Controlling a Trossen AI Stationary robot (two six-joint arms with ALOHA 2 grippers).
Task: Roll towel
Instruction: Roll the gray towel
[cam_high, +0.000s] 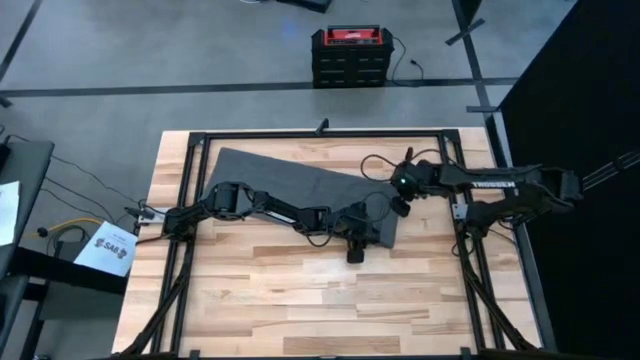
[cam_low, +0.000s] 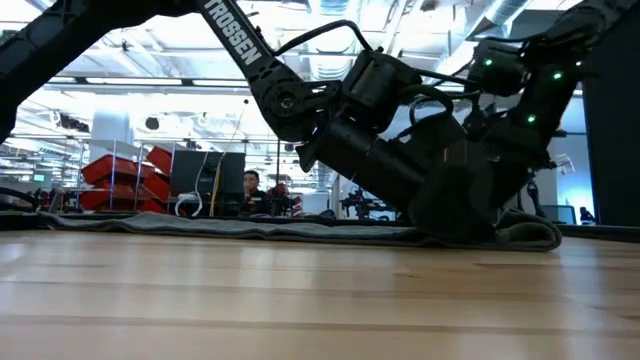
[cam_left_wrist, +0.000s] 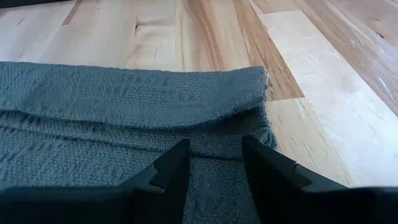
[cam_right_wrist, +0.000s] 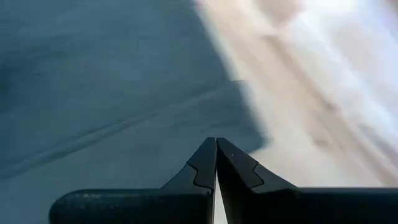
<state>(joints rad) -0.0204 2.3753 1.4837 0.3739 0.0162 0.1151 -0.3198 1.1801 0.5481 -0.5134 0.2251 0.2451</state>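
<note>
Over on the far half of the table (cam_high: 300, 300) the towel (cam_high: 270, 175) lies flat, its long axis running slantwise from the far left corner down toward the middle right, where its end has been folded back on itself. From above, the left arm stretches along that same diagonal, its gripper (cam_high: 357, 247) down at the towel's near right end; the right gripper (cam_high: 398, 205) sits just beside the same end on its far side, close to the left one. The overhead camera gives the slant of the cloth but not the fold. The left wrist camera does: a doubled lip of towel (cam_left_wrist: 124, 93) runs crosswise ahead of the left gripper (cam_left_wrist: 214, 165), whose fingers (cam_left_wrist: 174, 171) stand spread apart with cloth between and beneath them, bare wood beyond. The right wrist camera shows the right gripper (cam_right_wrist: 216, 165) with its fingers (cam_right_wrist: 202, 165) pressed together and nothing visible between them, over the towel (cam_right_wrist: 93, 93) near its edge. Level with the tabletop, the towel (cam_low: 250, 228) reads as a thin dark strip with a raised lump at its right end, under both grippers.
</note>
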